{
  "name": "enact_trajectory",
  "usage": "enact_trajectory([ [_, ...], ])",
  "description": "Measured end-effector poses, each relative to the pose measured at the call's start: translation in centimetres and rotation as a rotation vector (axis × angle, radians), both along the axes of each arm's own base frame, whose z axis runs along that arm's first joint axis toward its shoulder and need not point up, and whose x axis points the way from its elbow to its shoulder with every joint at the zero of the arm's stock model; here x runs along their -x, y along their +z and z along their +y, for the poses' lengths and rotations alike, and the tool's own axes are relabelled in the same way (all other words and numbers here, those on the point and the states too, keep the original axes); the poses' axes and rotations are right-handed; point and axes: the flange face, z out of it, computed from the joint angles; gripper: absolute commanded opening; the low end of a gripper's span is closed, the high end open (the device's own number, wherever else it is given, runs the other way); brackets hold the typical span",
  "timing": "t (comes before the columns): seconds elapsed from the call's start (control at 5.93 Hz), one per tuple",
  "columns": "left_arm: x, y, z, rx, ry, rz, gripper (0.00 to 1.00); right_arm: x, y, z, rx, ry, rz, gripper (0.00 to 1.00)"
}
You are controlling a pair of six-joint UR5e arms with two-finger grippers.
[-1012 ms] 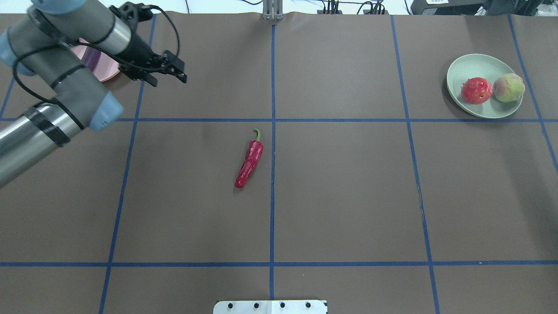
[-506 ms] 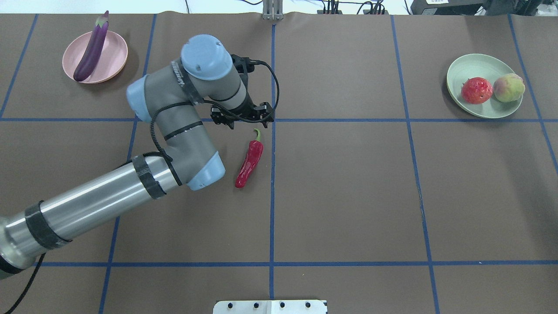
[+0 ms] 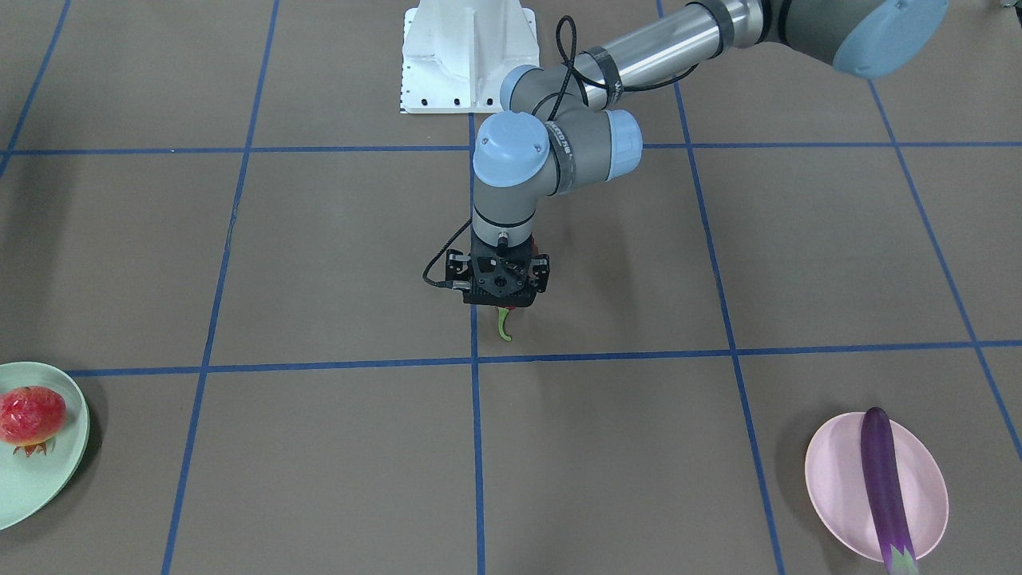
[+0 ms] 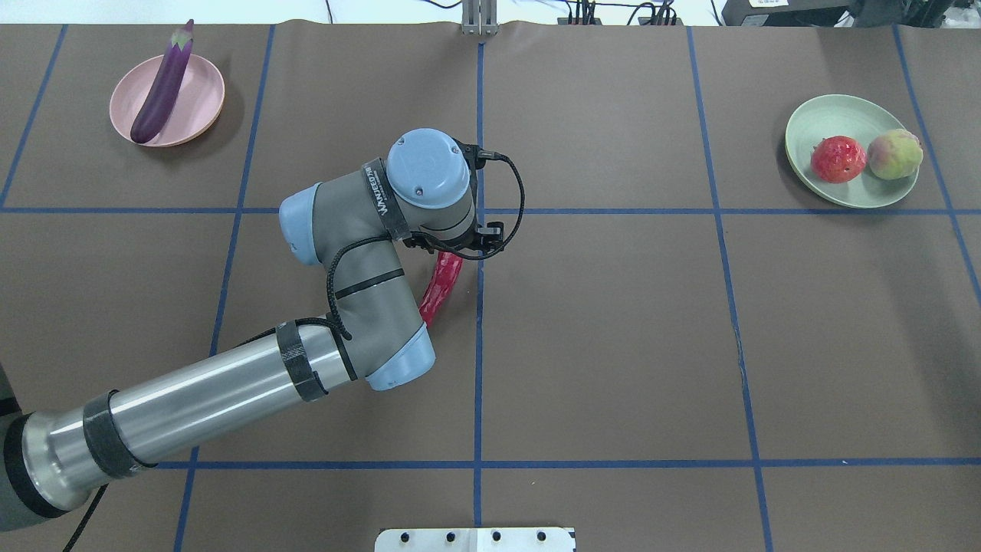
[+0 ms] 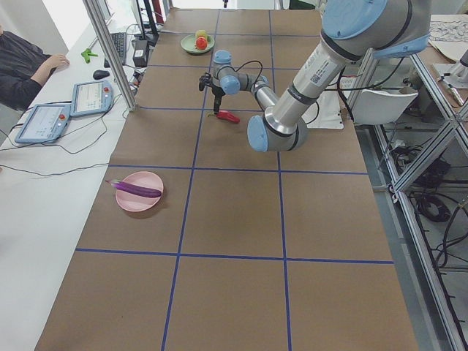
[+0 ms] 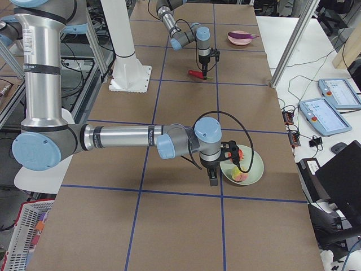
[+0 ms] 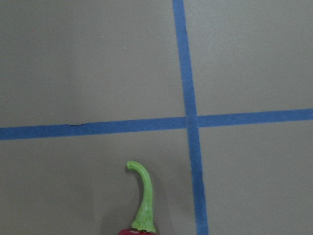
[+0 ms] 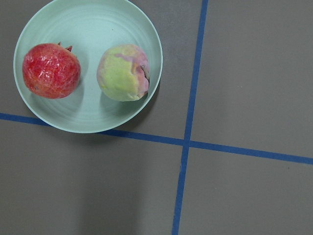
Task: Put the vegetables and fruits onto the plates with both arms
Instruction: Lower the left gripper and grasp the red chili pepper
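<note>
Three of four pieces plated already: eggplant (image 4: 159, 86) along the pink plate (image 4: 203, 100) by the far left corner, pomegranate (image 4: 838, 159) and peach (image 4: 894, 153) on the green plate (image 4: 835, 115) by the far right corner. Only the chili (image 4: 441, 287) not yet plated, flat on the worktop (image 4: 613, 345) midway between left and right edges, stem (image 7: 143, 205) toward the far edge. Straight above its stem end, pointing down: left gripper (image 3: 501, 302), fingers wide open, not yet touching. Close beside the green plate: right gripper (image 6: 213, 178), seen only from the side, finger spread impossible to tell. Likely risks: closing on the thin curved stem instead of the body, letting the chili slip or swing loose in the carry; coming down askew to its slanted axis, rolling or shoving it aside; crowding the pink plate, where the eggplant spans the whole length and overhangs the rim, so landing the chili on the edge or knocking the eggplant off.
</note>
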Motion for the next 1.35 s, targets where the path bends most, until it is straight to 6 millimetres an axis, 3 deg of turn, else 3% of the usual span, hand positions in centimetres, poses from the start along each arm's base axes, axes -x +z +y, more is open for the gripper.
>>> enact_trajectory([
  [0.34,-0.1,1.8,0.3,0.008,0.004,-0.022,0.75,0.0,-0.1,0.0,-0.001,0.000,0.000,1.00],
  [0.51,-0.2,2.8,0.6,0.017,0.009,-0.037,0.74,0.0,-0.1,0.0,-0.001,0.001,0.000,1.00],
  [0.67,-0.5,3.0,1.0,0.027,0.016,-0.054,0.52,0.0,-0.1,0.0,-0.001,0.001,0.000,1.00],
  [0.84,-0.4,2.4,1.4,0.036,0.023,-0.067,0.03,0.0,0.0,0.0,0.000,0.000,0.000,1.00],
  [1.35,1.5,0.1,2.5,0.058,0.027,-0.096,0.00,0.0,0.0,0.0,-0.001,0.000,0.000,1.00],
])
